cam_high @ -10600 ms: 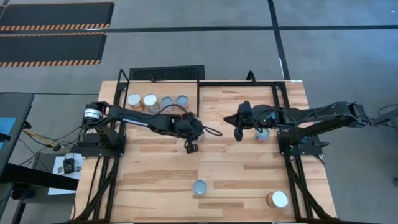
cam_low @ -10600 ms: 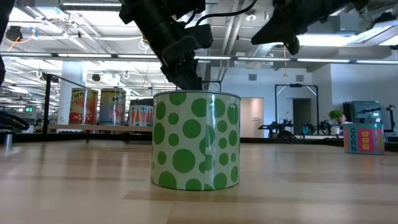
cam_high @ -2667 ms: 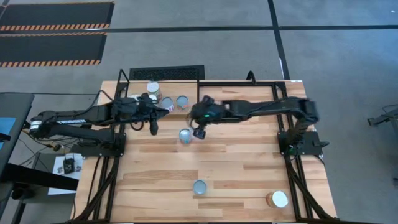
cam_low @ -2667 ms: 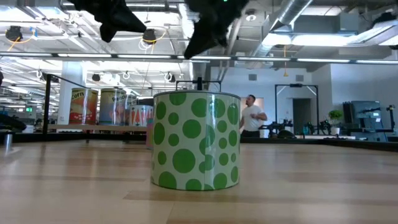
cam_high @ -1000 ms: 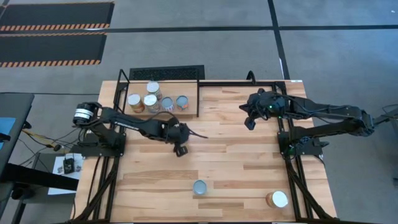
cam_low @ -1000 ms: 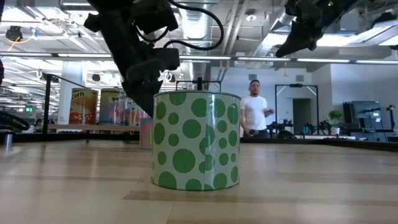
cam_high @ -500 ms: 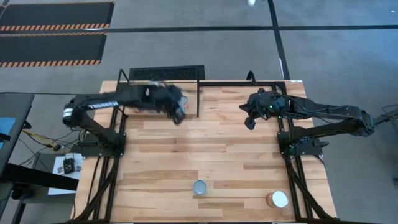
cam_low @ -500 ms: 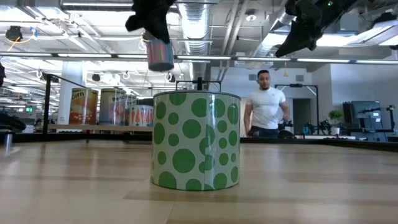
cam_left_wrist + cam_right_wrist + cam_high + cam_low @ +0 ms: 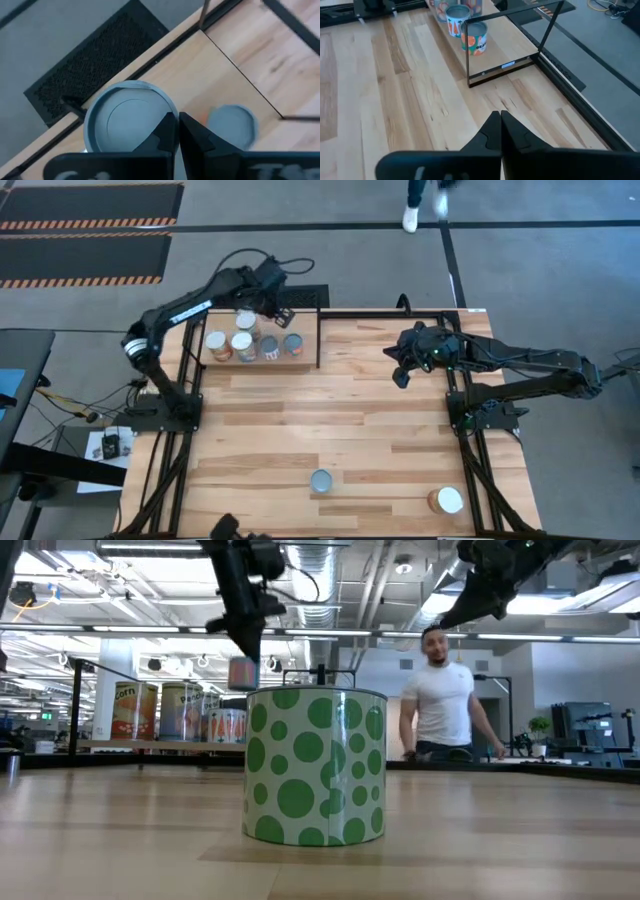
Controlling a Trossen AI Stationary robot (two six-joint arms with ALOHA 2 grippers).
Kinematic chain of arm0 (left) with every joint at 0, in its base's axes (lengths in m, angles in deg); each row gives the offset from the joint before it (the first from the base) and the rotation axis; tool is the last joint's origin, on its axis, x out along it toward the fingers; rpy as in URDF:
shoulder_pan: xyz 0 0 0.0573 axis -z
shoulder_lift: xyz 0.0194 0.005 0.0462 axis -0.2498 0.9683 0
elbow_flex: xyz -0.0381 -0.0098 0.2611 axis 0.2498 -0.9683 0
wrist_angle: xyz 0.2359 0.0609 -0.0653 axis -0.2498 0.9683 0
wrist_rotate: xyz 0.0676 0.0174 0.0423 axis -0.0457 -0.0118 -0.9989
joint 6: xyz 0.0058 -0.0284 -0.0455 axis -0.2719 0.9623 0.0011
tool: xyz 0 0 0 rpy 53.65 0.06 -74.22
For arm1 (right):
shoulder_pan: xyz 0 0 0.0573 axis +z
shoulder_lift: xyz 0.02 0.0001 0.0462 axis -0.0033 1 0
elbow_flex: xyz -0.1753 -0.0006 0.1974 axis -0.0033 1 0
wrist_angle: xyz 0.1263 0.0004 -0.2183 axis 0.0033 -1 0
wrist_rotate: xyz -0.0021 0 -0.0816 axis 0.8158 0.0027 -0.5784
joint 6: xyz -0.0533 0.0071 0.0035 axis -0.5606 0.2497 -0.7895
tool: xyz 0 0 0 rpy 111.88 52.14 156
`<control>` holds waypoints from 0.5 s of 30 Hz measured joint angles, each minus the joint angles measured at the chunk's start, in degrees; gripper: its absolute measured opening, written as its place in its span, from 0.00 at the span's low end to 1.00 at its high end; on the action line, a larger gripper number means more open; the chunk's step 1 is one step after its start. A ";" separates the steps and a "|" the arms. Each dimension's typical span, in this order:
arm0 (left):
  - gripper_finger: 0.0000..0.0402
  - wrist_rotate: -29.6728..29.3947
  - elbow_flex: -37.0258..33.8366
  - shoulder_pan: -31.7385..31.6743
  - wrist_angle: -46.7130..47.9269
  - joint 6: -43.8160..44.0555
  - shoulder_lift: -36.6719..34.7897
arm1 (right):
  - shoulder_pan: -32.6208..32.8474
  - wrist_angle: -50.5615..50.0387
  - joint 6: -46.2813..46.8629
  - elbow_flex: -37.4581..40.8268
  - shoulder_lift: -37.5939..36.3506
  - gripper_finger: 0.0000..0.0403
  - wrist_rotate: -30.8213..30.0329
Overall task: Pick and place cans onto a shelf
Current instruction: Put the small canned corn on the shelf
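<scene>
A grey-topped can (image 9: 131,118), lifted from mid-table a second ago, is being carried clamped in the left gripper (image 9: 281,313) over the shelf (image 9: 305,357) at eleven o'clock, while the right gripper (image 9: 398,376) is being kept closed, empty.

In the low view the spotted can (image 9: 316,766) hides much of the shelf (image 9: 150,744) behind it, and a blurred person (image 9: 442,692) stands beyond. The high view's top edge cuts that person to lower legs and shoes, and its bottom edge cuts a dark object (image 9: 228,529)
</scene>
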 joint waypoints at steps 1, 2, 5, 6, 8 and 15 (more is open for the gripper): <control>0.00 0.51 0.00 -0.43 -0.29 -0.01 0.91 | 0.00 0.28 0.00 0.00 0.00 0.02 0.00; 0.00 0.83 0.00 -0.79 -0.08 0.02 1.81 | 0.00 0.60 0.00 0.00 0.00 0.02 0.00; 0.00 1.39 0.00 -0.98 -0.16 1.22 4.71 | 0.00 0.84 0.03 0.00 0.00 0.02 0.00; 0.00 1.60 0.00 -1.01 -0.24 1.41 5.60 | -0.02 0.82 0.04 0.00 0.00 0.02 -0.01; 0.00 2.44 0.00 -0.95 -1.16 2.03 6.98 | -0.09 0.84 0.04 0.00 0.00 0.02 -0.66; 0.00 2.53 0.00 -1.28 -2.56 4.12 10.68 | -0.07 0.80 0.04 0.00 0.00 0.02 -1.53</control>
